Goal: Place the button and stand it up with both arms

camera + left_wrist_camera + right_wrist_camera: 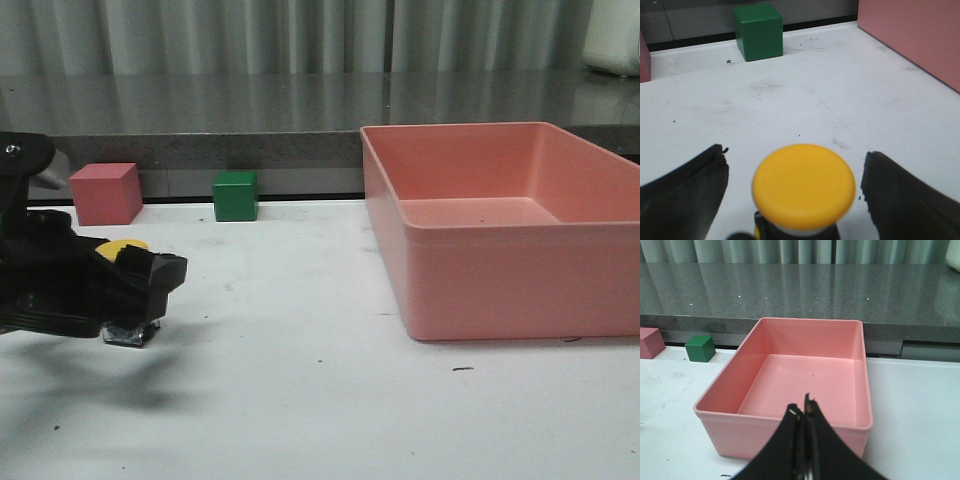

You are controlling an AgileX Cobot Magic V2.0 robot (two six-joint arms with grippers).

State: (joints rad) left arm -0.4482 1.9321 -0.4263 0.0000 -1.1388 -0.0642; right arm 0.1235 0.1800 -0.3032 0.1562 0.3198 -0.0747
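While the left end effector (135, 300) sits low over the white desk (300, 400) at the front view's nine o'clock side, its fingers (685, 195) stand apart on either side of the button (803, 187), not touching the yellow cap. The button's clear base meets the desk under the black arm. Toward twelve o'clock from it stand a pink cube (104, 193) and a green cube (235, 195). The pink bin (500, 290) lies at three o'clock. The right end effector (804, 412) hovers beside the bin, fingers pressed together, gripping nothing.
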